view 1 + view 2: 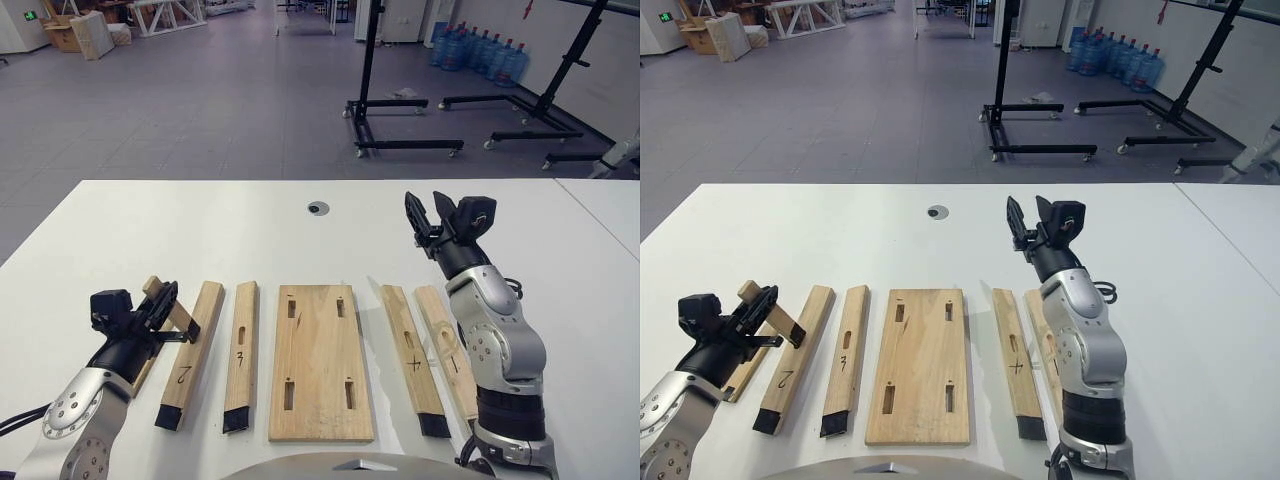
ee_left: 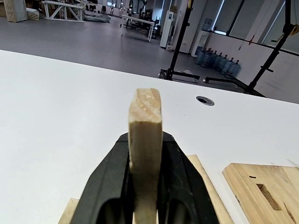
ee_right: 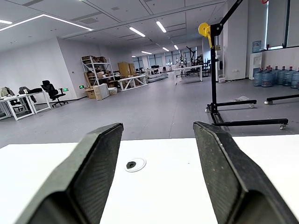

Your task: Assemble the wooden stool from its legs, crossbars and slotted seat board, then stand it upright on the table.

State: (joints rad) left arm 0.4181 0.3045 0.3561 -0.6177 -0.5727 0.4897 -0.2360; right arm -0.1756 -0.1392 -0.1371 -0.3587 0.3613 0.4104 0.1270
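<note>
Left end effector (image 1: 165,303) is clamped shut on a crossbar (image 2: 145,135), fingers (image 2: 105,186) pinching its two flat faces, and the bar's far end pokes out past the tips. It hangs at the near left of the surface (image 1: 150,220), tilted, just above another strip (image 1: 738,378) of wood that lies under the arm.

Out from there, the board (image 1: 320,360) lies flat in the near centre, four slots (image 1: 289,394) facing up. The left legs (image 1: 188,355) lie side by side just beside it. The right legs (image 1: 410,358) lie on its other side, near the right arm. Every piece is loose, and nothing is joined yet.

Right end effector (image 1: 425,205) is spread wide and empty, raised above the surface beyond the far ends of the right legs.

On handling, this looks like light, dry, stiff timber that should not flex or slip much in rubber pads. The crossbar is best held across the flats near mid-length, so the ends stay free to enter a leg. The legs want the same grip, away from their slots. The board looks heaviest, so I'd take it by a long edge. The fit could be tight, so a skewed push may jam.
</note>
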